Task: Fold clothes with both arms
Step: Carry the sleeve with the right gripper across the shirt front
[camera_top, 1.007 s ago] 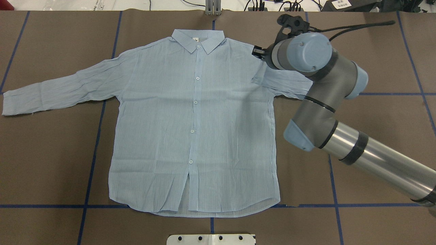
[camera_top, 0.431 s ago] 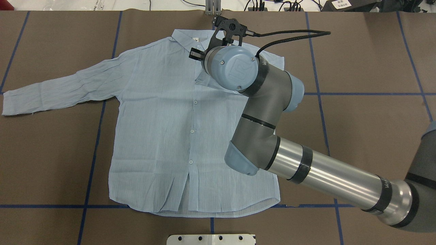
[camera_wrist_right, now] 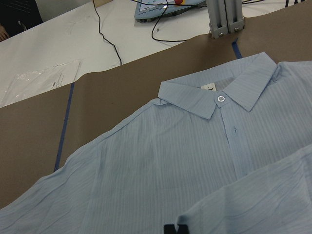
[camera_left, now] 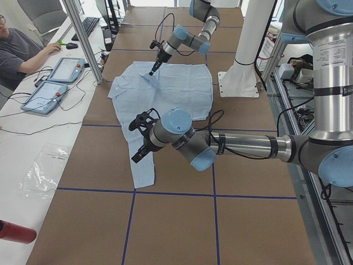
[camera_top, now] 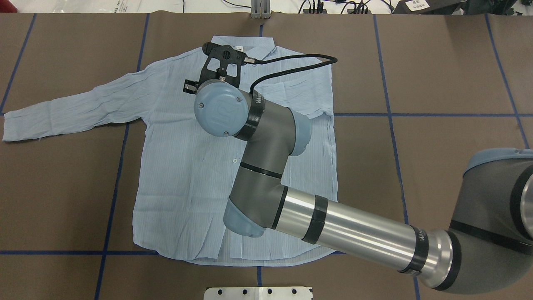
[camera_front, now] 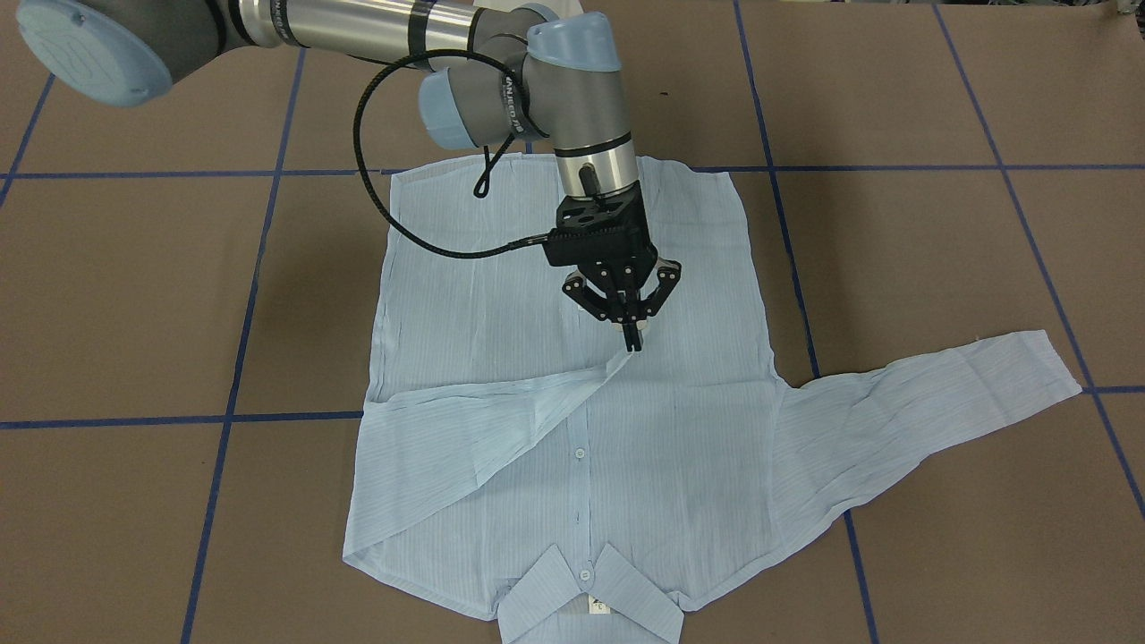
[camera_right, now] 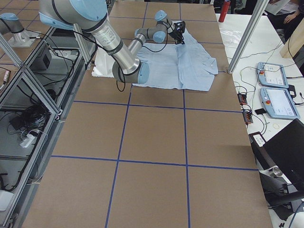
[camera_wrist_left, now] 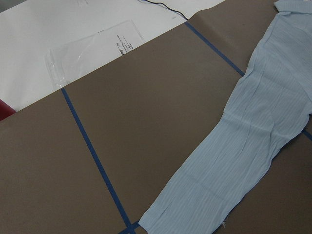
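Two silver-grey tubular arms work over one thin, pale blue, finely striped long-sleeved shirt (camera_front: 662, 447) lying mid-table, collar toward the operators' edge of the brown, blue-taped table (camera_front: 939, 89). From the robot-side right corner the right arm (camera_top: 266, 166) reaches across the chest, wrist pointing down. The right gripper (camera_front: 633, 342) is pressed together on the end of one folded-in sleeve (camera_front: 501, 420). The left arm (camera_left: 231, 144) hovers over the second sleeve (camera_front: 939, 394), which lies outstretched; I cannot tell whether the left gripper (camera_left: 138, 154) is spread.

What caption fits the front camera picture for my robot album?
Right hand pinches one sleeve of the blue shirt, holding it over the buttoned front; other sleeve lies flat.
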`<state>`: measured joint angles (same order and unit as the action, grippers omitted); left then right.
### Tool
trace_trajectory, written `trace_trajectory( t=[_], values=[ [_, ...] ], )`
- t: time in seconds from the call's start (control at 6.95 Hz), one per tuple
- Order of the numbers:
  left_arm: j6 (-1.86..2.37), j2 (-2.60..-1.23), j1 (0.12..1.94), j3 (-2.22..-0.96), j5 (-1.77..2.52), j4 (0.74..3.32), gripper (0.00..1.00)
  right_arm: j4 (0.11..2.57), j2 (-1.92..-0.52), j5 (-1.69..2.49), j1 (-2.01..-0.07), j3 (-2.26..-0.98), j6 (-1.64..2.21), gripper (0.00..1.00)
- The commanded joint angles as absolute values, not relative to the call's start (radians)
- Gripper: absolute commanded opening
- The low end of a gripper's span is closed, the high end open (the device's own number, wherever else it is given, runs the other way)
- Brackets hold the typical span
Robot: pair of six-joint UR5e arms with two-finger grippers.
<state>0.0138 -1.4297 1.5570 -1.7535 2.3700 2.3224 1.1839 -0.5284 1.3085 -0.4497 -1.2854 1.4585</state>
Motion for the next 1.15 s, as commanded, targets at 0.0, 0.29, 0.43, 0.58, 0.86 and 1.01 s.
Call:
trace_trajectory(
  t=[0.0, 0.29, 0.43, 0.58, 0.86, 1.01],
  values=[
    [0.017, -1.428, 1.557, -1.752, 2.370, 2.322, 1.00, 1.172, -0.463, 1.296, -0.433, -1.192, 1.486, 0.48],
    [0.020, -1.428, 1.557, -1.752, 2.370, 2.322, 1.00, 1.172, -0.442, 1.310, -0.434, -1.180, 1.502, 1.00],
    [0.018, -1.428, 1.557, -1.746, 2.368, 2.324, 1.00, 1.173, -0.437, 1.334, -0.436, -1.178, 1.508, 1.00],
    [0.020, -1.434, 1.555, -1.732, 2.368, 2.325, 1.00, 1.190, -0.437, 1.376, -0.451, -1.180, 1.525, 1.00],
    [0.021, -1.434, 1.551, -1.648, 2.364, 2.391, 1.00, 1.369, -0.498, 1.574, -0.590, -1.275, 1.490, 1.00],
    [0.026, -1.434, 1.543, -1.591, 2.364, 2.426, 1.00, 1.377, -0.605, 1.653, -0.645, -1.414, 1.391, 1.00]
  ],
)
